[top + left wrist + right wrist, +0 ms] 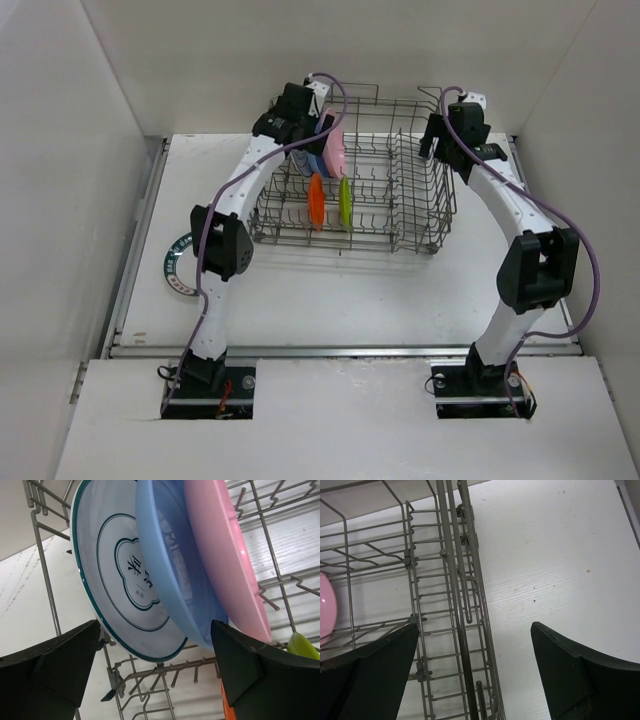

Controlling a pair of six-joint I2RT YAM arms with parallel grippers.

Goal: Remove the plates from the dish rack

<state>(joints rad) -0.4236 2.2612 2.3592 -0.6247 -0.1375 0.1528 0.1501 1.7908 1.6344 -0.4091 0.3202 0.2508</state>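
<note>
The grey wire dish rack [400, 215] stands mid-table. Upright in its left rear stand a white plate with a dark green rim [112, 575], a light blue plate [167, 565] and a pink plate [225, 550]; the pink plate [335, 152] and the blue one [316, 163] also show from above. A small orange plate [316, 200] and a yellow-green plate [345, 203] stand nearer the front. My left gripper [305, 130] hovers open just above the green-rimmed and blue plates, its fingers [55, 665] to either side. My right gripper [450, 145] is open and empty over the rack's right wall [460, 605].
A green-rimmed patterned plate [176, 262] lies flat on the table left of the rack, partly hidden by my left arm. White walls close in the table at the back and on both sides. Bare table [560, 555] shows right of the rack.
</note>
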